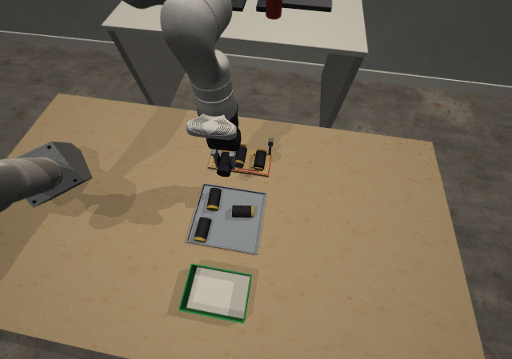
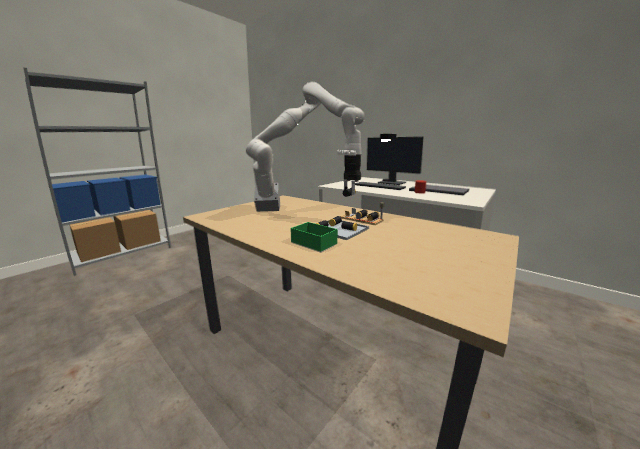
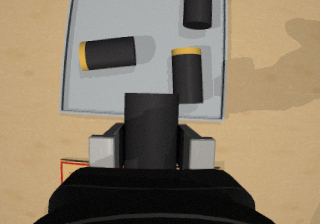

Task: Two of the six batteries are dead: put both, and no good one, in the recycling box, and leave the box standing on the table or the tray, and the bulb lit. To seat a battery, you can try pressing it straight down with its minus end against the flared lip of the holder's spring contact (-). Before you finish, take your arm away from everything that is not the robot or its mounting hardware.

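Note:
My gripper is shut on a black battery and holds it well above the table, over the near edge of the battery holder. The holder carries two batteries; its left slot is hidden behind my fingers. The small bulb at the holder's right end looks dark. The grey tray holds three loose batteries. The green recycling box stands upright and empty on the table in front of the tray.
The arm's base is bolted at the table's left. A second desk with a monitor, keyboards and a red cup stands behind the table. A shelf with boxes is far to the left.

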